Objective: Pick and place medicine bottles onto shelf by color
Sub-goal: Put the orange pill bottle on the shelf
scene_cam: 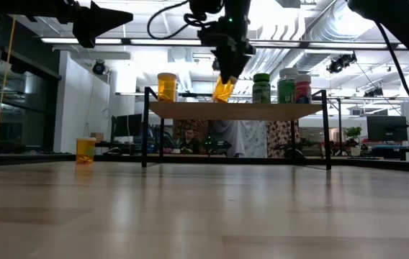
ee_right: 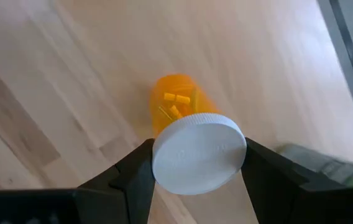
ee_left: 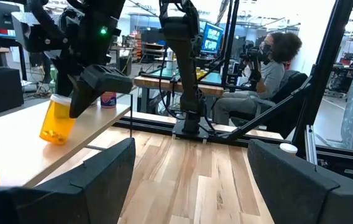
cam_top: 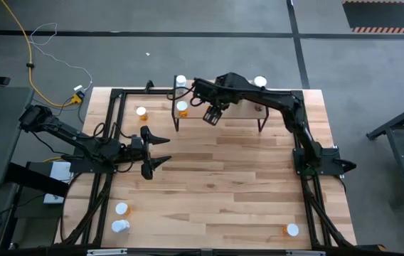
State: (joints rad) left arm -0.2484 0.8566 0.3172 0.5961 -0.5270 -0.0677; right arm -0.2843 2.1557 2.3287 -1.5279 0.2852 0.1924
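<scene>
Orange bottle [ee_right: 178, 112], right wrist view: right gripper [ee_right: 195, 163] clamps its white cap, body pointing away toward wood.
Low view: it hangs tilted, base at the shelf [scene_cam: 237, 109] top, beside another orange bottle [scene_cam: 166, 86].
High view: left gripper [cam_top: 156, 153] waits, wide open, empty, well apart.

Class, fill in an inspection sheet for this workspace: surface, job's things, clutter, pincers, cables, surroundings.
Surface: light-wood tabletop, black frame rails.
Job's things: shelf carries an orange bottle, green bottle and two more at its right end; held orange bottle, tilted, at the shelf top; further bottles stand on the tabletop.
Clutter: nothing seen.
Pincers: right pincer shut on the held bottle's white cap; left pincer open, over the table's left side.
Cables: yellow cable on the floor.
Surroundings: seated person beyond the table.
</scene>
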